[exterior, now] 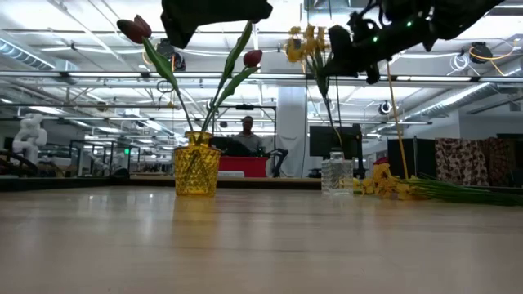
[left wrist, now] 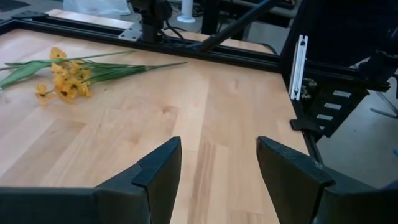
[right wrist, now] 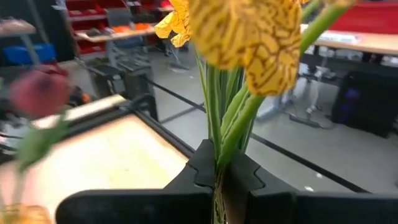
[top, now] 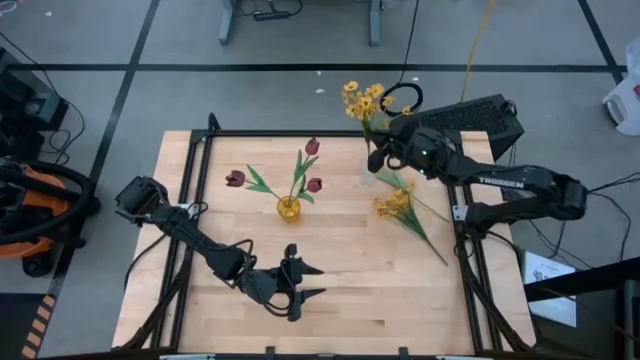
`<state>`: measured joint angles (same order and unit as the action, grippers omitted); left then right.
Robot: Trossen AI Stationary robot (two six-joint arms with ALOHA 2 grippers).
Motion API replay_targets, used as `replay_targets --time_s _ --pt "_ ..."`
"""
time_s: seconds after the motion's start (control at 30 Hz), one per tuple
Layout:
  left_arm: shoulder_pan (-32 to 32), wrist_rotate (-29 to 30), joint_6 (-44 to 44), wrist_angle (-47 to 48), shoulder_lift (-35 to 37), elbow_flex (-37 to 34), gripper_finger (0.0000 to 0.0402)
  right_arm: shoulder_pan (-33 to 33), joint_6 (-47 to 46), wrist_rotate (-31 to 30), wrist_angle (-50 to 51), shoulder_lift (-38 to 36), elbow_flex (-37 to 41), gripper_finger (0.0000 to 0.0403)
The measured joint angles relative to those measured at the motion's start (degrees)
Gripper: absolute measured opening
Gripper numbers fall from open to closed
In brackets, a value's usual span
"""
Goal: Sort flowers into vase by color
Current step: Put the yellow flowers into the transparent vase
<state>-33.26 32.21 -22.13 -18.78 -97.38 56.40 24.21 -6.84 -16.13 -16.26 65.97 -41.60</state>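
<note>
The right gripper (top: 375, 158) is up off the table at about one o'clock from the table's centre, near the far edge, with its fingers (right wrist: 205, 167) closed tight on the green stems of a yellow flower bunch (top: 363, 103). In the right wrist view the stems rise straight out between the two pads and a large yellow bloom (right wrist: 249, 31) fills the foreground. In the low view that bunch (exterior: 304, 42) hangs in the air above a small clear glass vase (exterior: 336, 172), which stands on the wood just beside a second yellow spray (top: 397, 207) lying flat at about three o'clock, its long stem pointing toward five o'clock.

A yellow glass vase (top: 288, 209) sits near the middle of the table (top: 340, 290) and holds three dark red tulips (top: 235, 179), their stems fanning out toward ten, twelve and one o'clock.

The left gripper (top: 300, 282) is held well above the table at about six o'clock, near the front edge, its fingers (left wrist: 163, 165) spread wide with nothing between them
</note>
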Motion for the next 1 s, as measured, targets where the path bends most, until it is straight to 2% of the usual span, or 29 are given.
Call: replay_targets --time_s 0.23,1.0 --pt "0.0 0.0 0.02 0.03 0.0 0.0 0.0214 3.95 -0.01 0.04 -2.02 3.92 0.02 0.0" --pt "0.0 0.0 0.02 0.06 0.04 0.0 0.0214 3.84 -4.36 -0.25 -2.6 8.47 0.07 0.0"
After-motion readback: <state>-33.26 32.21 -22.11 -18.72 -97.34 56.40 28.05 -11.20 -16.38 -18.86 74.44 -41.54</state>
